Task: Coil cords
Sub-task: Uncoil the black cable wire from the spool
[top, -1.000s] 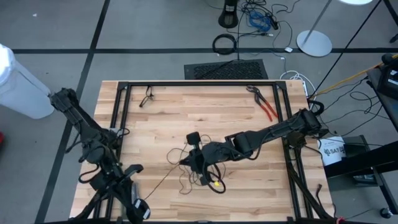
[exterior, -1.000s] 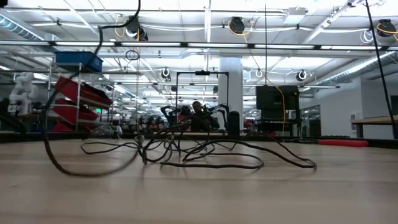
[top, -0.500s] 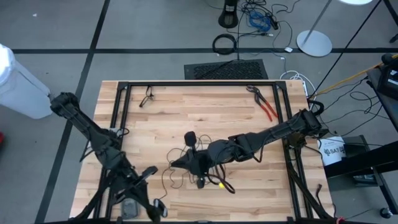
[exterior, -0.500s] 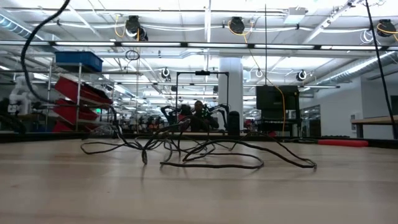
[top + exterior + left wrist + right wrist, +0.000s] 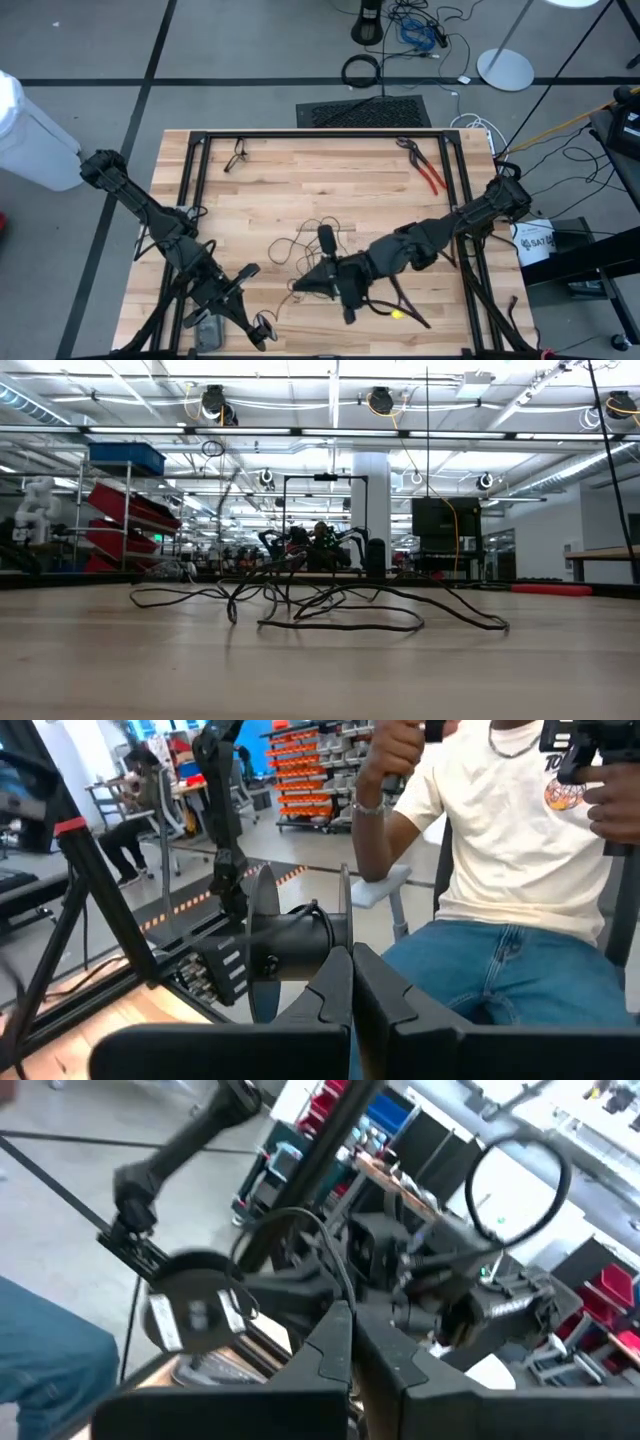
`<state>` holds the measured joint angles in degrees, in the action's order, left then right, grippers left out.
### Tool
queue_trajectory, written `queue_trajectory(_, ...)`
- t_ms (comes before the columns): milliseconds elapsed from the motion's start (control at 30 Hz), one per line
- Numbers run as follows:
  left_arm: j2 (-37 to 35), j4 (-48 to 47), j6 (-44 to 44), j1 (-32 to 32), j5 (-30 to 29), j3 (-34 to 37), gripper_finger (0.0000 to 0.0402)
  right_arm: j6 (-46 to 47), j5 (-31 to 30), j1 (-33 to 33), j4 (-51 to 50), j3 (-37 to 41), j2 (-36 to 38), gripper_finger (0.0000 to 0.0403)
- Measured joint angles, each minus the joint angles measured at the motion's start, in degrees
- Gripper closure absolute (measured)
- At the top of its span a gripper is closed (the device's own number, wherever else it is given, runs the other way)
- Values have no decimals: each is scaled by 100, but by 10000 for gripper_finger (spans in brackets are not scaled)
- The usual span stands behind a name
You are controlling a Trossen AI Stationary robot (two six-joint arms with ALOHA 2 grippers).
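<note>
The cord point(image 5: 300, 243) is seen from above as a loose tangle on the table point(image 5: 280, 190), near its middle. In the low view its loops point(image 5: 330, 610) are shown lying flat on the wood. The right gripper point(image 5: 300, 288), fingers pressed together, is held high over the tangle; a strand appears caught there, though that cannot be told for certain. The left gripper point(image 5: 262, 328) is shut on nothing, just inside the table's near edge — a seated person point(image 5: 520, 870) is shown only by its wrist camera. The far half of the table is left free, apart from red-handled pliers point(image 5: 425, 168) and a small dark object.
</note>
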<state>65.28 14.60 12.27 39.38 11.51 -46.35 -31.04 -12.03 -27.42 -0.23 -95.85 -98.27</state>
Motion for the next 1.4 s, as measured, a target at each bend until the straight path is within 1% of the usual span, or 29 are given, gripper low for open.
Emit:
queue_trajectory(167, 0, -73, 0, 0, -42, 0, 402, -160, -4, -253, 2, 0, 58, 403)
queue_trajectory(267, -22, -82, 2, 0, -270, 0, 401, -301, -63, -398, -9, 0, 58, 403)
queue_trajectory(400, -206, -189, 94, -4, -537, 0, 401, -456, -445, -572, -8, 0, 58, 403)
queue_trajectory(467, -335, -235, 157, -2, -578, 0, 401, -436, -576, -622, -61, 0, 65, 403)
queue_trajectory(567, -572, -255, 160, 7, -579, 0, 401, -370, -592, -662, -291, -2, 101, 403)
queue_trajectory(667, -810, -335, 202, 61, -580, -1, 402, -46, -585, -660, -587, -2, 122, 403)
queue_trajectory(867, -1100, -296, 743, 304, -579, -2, 401, 688, -555, -441, -1329, -2, 126, 403)
queue_trajectory(1033, -1132, -188, 1063, 403, -553, -2, 402, 1377, 0, -162, -1762, -2, 97, 403)
queue_trajectory(1200, -1111, -77, 1110, 400, -216, -2, 401, 1430, 32, 65, -1771, -9, -110, 403)
queue_trajectory(1400, -970, 116, 1117, 400, -94, -2, 401, 1441, -22, 491, -1720, -9, -363, 403)
